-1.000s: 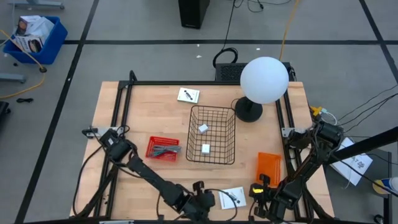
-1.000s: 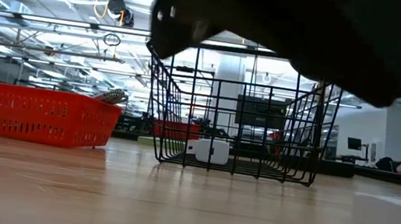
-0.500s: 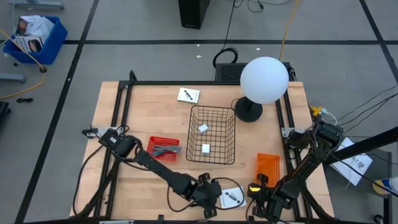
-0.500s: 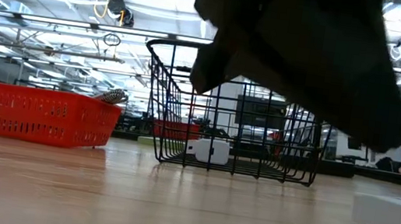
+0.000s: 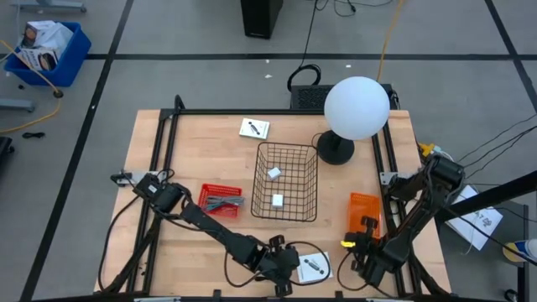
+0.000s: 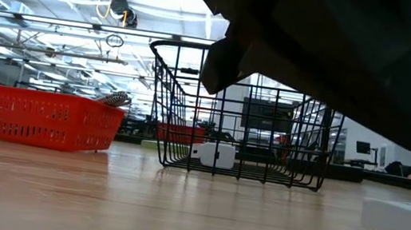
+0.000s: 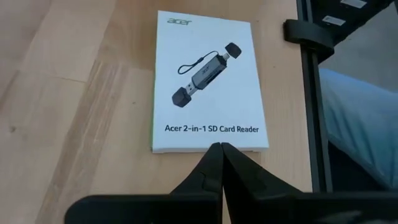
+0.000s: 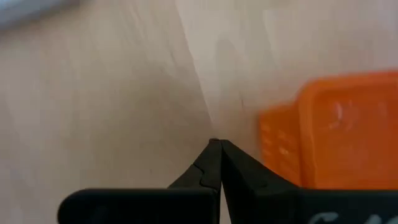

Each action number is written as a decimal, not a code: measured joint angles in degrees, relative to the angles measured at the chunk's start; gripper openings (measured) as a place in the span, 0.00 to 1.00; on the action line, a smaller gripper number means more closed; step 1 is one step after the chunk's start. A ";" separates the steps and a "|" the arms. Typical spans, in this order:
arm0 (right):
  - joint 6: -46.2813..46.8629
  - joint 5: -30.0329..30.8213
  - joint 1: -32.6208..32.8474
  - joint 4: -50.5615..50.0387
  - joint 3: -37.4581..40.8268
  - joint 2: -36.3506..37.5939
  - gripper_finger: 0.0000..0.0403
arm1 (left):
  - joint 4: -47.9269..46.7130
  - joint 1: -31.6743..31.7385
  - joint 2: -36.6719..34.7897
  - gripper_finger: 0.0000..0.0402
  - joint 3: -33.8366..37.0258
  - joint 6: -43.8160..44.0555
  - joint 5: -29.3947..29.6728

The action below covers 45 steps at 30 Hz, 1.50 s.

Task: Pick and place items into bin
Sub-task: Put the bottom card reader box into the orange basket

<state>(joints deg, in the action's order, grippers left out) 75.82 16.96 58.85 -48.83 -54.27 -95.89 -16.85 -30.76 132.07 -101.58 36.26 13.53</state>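
Your left gripper (image 7: 219,145) hovers low over the desk (image 5: 193,147) with its jaws pressed together and empty; just ahead of their tips lies a white card (image 7: 208,81) printed with a card reader. Your right gripper (image 8: 216,143) also has its jaws closed on nothing, with the orange bin (image 8: 339,127) just beside their tips. Well beyond both pairs of jaws stands the wire basket (image 5: 286,181) holding two white blocks (image 5: 278,200); a red basket (image 5: 220,200) with a grey piece sits beside it. A second card (image 5: 254,128) lies beyond the wire basket.
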 joint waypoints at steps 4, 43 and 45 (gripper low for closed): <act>-1.42 0.83 0.09 9.72 -0.01 0.23 0.00 | -0.13 -0.05 0.00 0.01 0.00 0.30 -1.98; -13.26 9.95 -2.58 34.93 -4.32 -10.52 0.00 | 1.50 0.94 5.00 0.01 0.09 4.13 -5.92; -14.87 11.01 -2.58 35.66 -4.24 -10.53 0.00 | 2.26 0.80 5.08 0.01 0.13 3.88 -5.83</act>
<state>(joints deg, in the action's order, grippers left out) 60.95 27.97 56.27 -13.17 -58.51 -106.43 -14.59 -29.97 137.15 -101.45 40.14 7.70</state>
